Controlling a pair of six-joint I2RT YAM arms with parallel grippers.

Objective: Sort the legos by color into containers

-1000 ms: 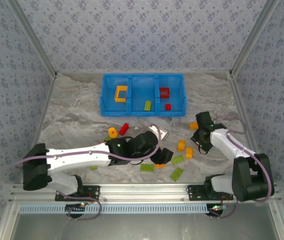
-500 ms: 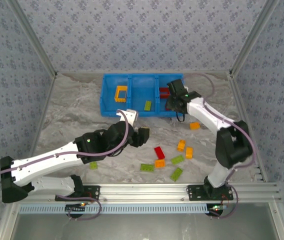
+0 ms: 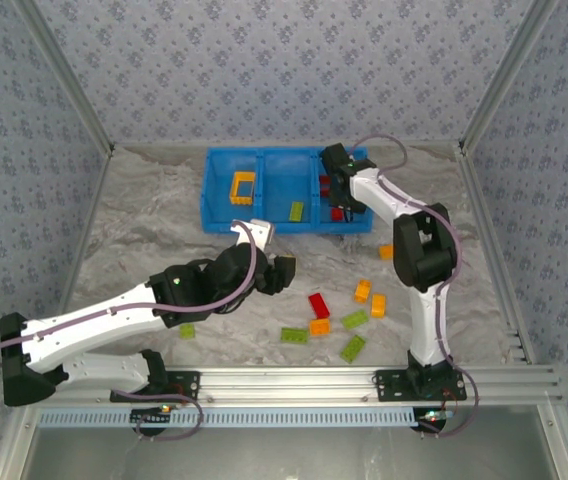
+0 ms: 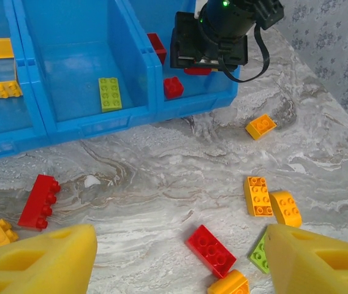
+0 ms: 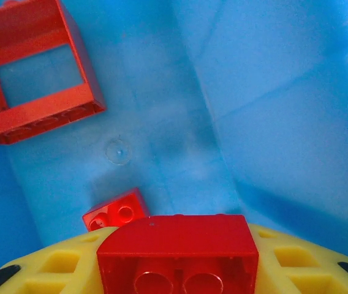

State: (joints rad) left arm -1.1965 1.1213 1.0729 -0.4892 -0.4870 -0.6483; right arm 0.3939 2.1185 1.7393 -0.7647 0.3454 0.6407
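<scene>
The blue container (image 3: 284, 222) stands at the back. Its left compartment holds a yellow frame (image 3: 242, 186) and its middle one a green brick (image 3: 295, 211). My right gripper (image 3: 338, 188) hangs over the right compartment, shut on a red brick (image 5: 177, 254) between its yellow fingers (image 5: 57, 269). Below it lie a red frame (image 5: 33, 79) and a small red brick (image 5: 116, 211). My left gripper (image 3: 279, 272) is open and empty above the table, with a loose red brick (image 4: 211, 250) to its near right.
Loose legos lie on the near right of the table: orange ones (image 3: 362, 291) (image 3: 378, 305) (image 3: 386, 251) (image 3: 320, 326) and green ones (image 3: 294, 335) (image 3: 355, 319) (image 3: 352, 348). Another red brick (image 4: 39, 201) lies left of the left gripper, and a green one (image 3: 186, 331) by the left arm.
The right arm swung from the table's right side up to the bin's right compartment. The left gripper drew back from the brick cluster toward the left, uncovering a red brick.
</scene>
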